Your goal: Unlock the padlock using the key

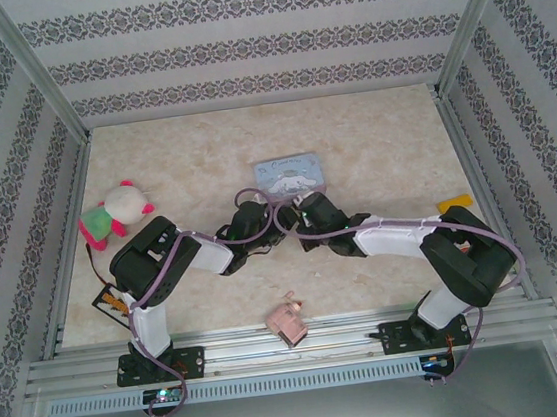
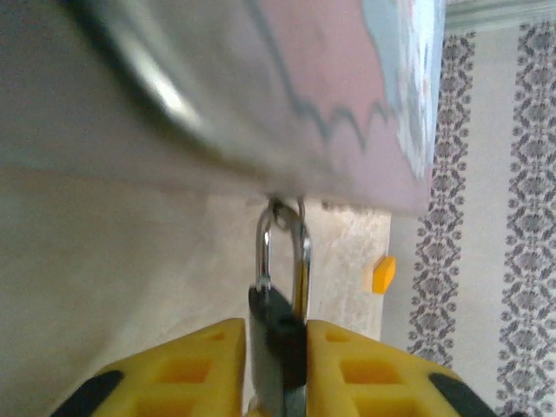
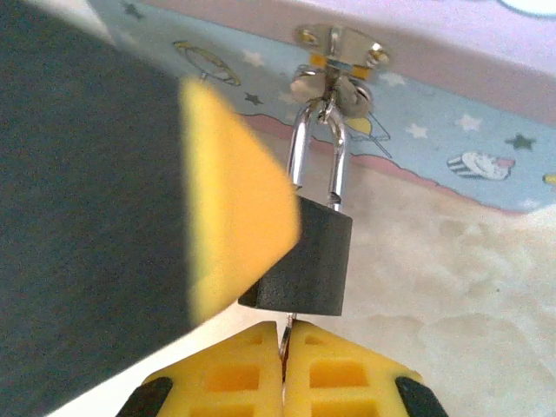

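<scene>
Padlock [image 2: 278, 334] sits clamped between left fingers [image 2: 191, 365] (right fingers [image 3: 234, 373] pinch the key [image 3: 284, 334] beneath).

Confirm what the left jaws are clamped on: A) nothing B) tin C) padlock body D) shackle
C: on the left gripper, both jaws press the black body of the padlock; the shackle stands free above them.

2 black-and-white arms [image 1: 149, 329]; purple cables [image 1: 401, 223]; yellow jaws.
</scene>
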